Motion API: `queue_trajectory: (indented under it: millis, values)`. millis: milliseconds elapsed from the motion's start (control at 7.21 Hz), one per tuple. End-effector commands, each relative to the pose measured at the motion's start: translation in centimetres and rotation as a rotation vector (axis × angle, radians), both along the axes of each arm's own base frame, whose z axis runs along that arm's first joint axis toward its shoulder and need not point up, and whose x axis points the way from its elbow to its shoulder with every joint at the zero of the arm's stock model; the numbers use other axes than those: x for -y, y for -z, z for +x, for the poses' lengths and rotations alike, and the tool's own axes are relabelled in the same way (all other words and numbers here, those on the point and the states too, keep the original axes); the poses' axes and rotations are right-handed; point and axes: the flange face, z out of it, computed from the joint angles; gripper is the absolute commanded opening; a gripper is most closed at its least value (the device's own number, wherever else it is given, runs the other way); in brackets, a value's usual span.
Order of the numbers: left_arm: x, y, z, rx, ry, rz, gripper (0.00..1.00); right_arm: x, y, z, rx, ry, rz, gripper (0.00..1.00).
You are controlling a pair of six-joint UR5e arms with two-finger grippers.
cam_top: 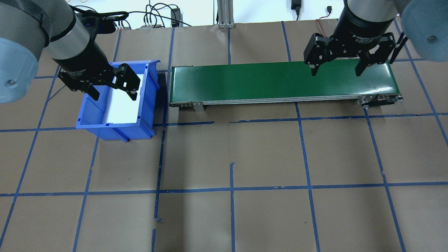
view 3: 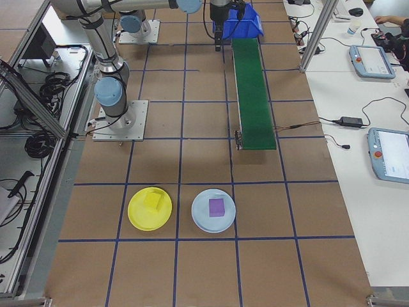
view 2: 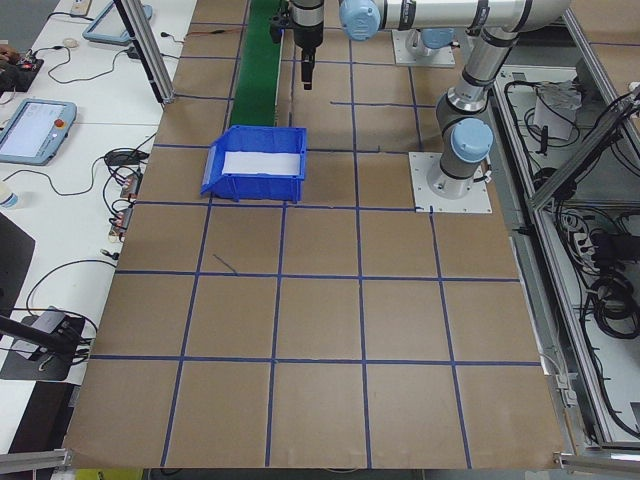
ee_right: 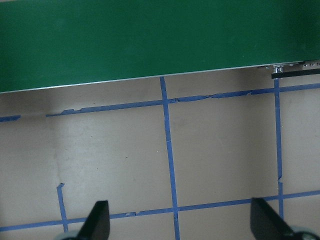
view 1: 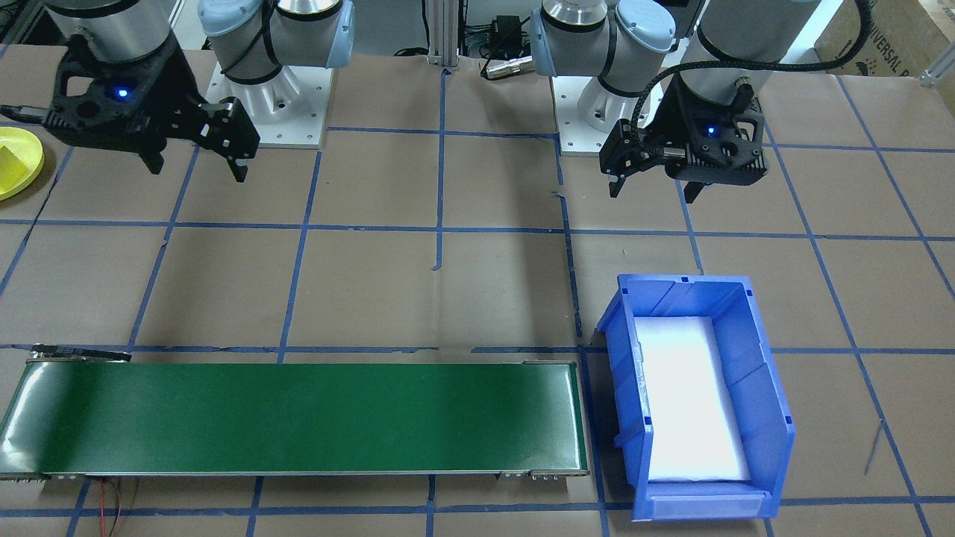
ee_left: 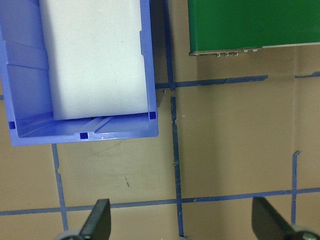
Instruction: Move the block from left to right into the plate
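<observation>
The block [view 3: 152,201] — a small yellow cube, hard to tell from what it sits on — already lies inside the round, shallow, bright yellow plastic plate [view 3: 135,215] near the table's end on the robot's right side, well apart from both arms. Just beside it is a pale blue round plate [view 3: 201,219] holding a small purple square block [view 3: 216,206].

The long green conveyor belt [cam_top: 280,82] along the table's far edge carries nothing, and the blue plastic bin [cam_top: 90,113] at its left end shows only a white foam liner [cam_top: 122,106] — no block can be seen in it.

The left pincer [cam_top: 112,91] hangs above bare table on the robot's side of the bin, released, its two dark fingers spread wide with nothing between them. The right pincer [cam_top: 337,70] hangs above bare table on the robot's side of the belt, likewise released and empty; its wrist view shows only bare belt and brown paper crossed with blue tape.

Judging from this layout, the placing step looks finished for the block in the yellow plate, and the left arm is still while the right arm is moving. If another block is to be moved, the next move calls for one to appear in the bin or on the belt, the left pincer to lower and close on it, and the right arm to reach well out toward the plate.
</observation>
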Motion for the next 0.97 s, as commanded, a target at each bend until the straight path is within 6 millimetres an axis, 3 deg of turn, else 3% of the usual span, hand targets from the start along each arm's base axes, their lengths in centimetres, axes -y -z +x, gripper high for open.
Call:
queue_trajectory:
  millis: [0,554,832]
  values:
    - [0.0,0.0,0.0,0.0,0.0,0.0,1.0,0.3,-0.1,0.8,0.02,0.153,-0.006,1.0]
    - [0.0,0.0,0.0,0.0,0.0,0.002,1.0,0.0,0.4,1.3,0.022,0.073,-0.027,1.0]
    - [0.0,0.0,-0.1,0.0,0.001,0.003,1.0,-0.4,0.6,1.9,0.044,-0.047,-0.004,1.0]
